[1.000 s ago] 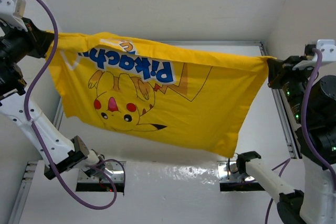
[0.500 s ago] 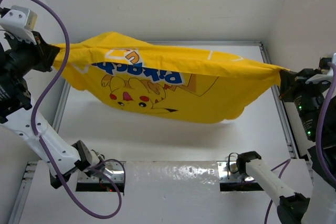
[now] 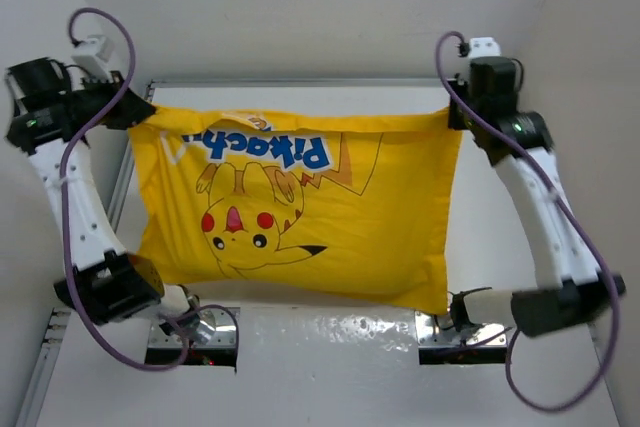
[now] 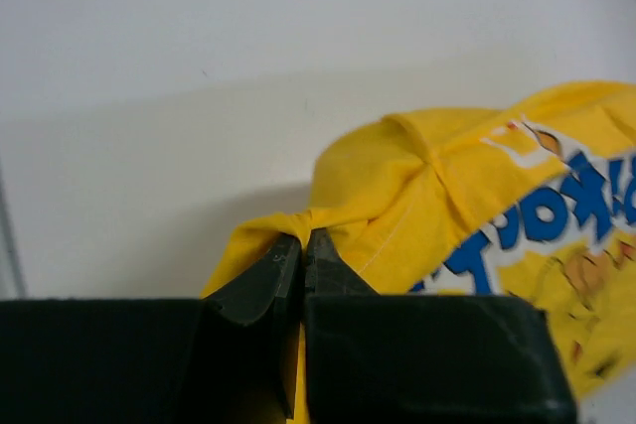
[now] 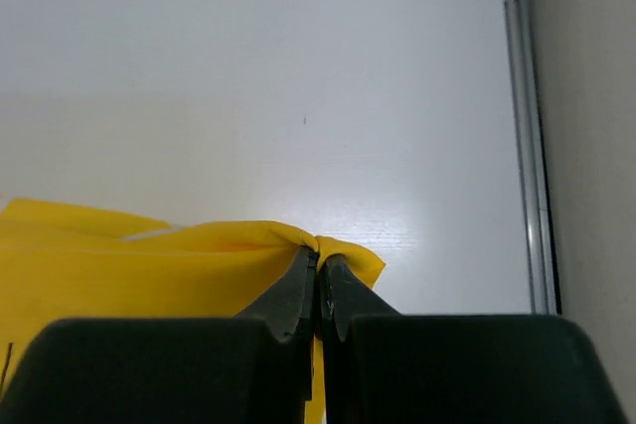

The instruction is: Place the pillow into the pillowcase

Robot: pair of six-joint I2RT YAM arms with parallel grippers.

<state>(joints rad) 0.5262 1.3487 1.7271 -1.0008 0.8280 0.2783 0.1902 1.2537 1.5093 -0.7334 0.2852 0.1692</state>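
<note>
Jaws pinching pillowcase (image 3: 380,217) corners, whole Pikachu (image 3: 240,222) only from above

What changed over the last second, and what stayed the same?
The left gripper and right gripper swung toward the far side and down, so the pillowcase, which hung stretched in the air, now lies spread over the table, print up. Both stay shut on its far corners.
</note>
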